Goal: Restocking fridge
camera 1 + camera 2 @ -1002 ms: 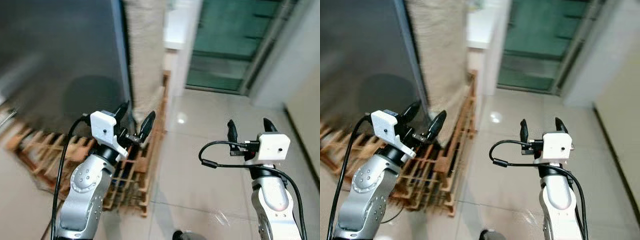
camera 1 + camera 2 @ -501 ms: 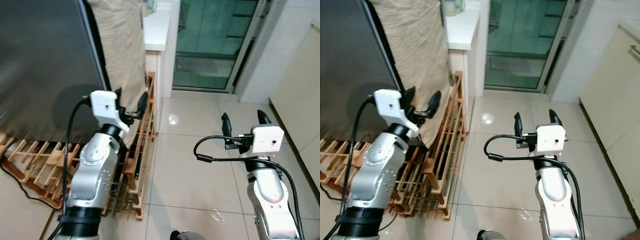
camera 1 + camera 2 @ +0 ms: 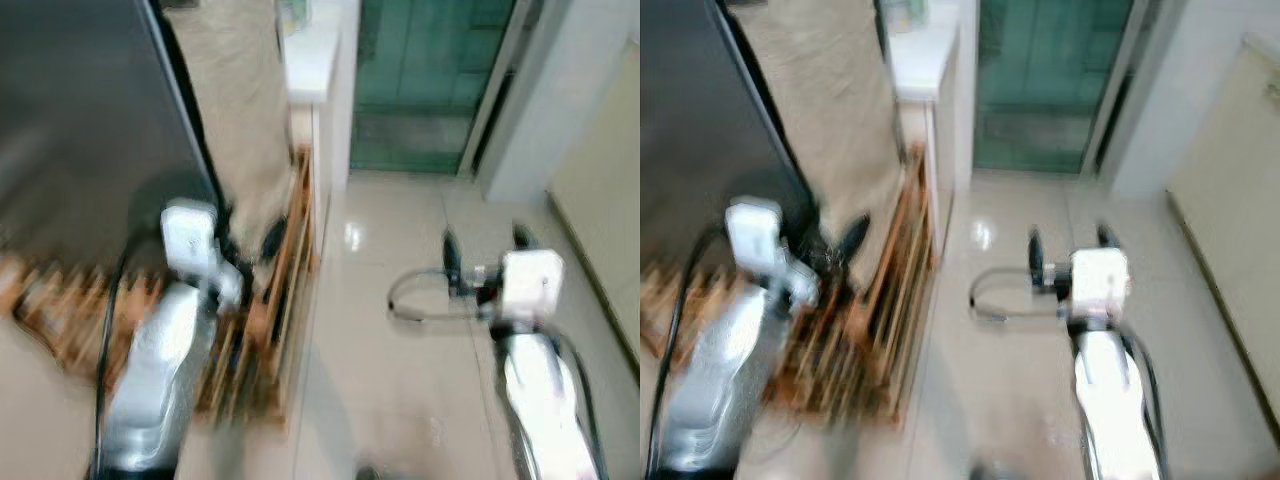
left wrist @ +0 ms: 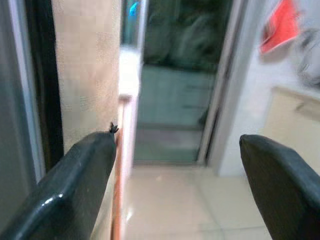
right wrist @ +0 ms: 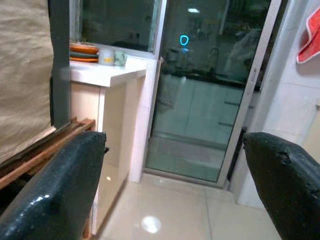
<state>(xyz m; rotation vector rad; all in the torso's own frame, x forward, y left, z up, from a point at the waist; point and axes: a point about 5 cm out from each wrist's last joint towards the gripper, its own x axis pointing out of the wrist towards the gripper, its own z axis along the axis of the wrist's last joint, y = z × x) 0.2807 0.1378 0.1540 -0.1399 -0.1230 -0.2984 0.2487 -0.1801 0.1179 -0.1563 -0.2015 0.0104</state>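
Your left end effector (image 4: 175, 195) has its fingers spread wide, nothing in them, with the tall upright fridge (image 3: 80, 120) just off its left. Right end effector (image 5: 175, 195) is spread too, held over the tiled floor (image 3: 1000, 330) toward the glass door (image 5: 210, 100).

Glossy pale tiled floor (image 3: 400, 360), wooden slatted rack (image 3: 270, 330) lying on it beside the dark fridge (image 3: 80, 120)

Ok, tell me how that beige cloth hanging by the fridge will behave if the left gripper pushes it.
The beige cloth lies flat against the fridge's side, so it probably resists rather than yields and swings. It looks thin and coarse-woven, so likely light and not slippery. The open left gripper might snag it on a fingertip.
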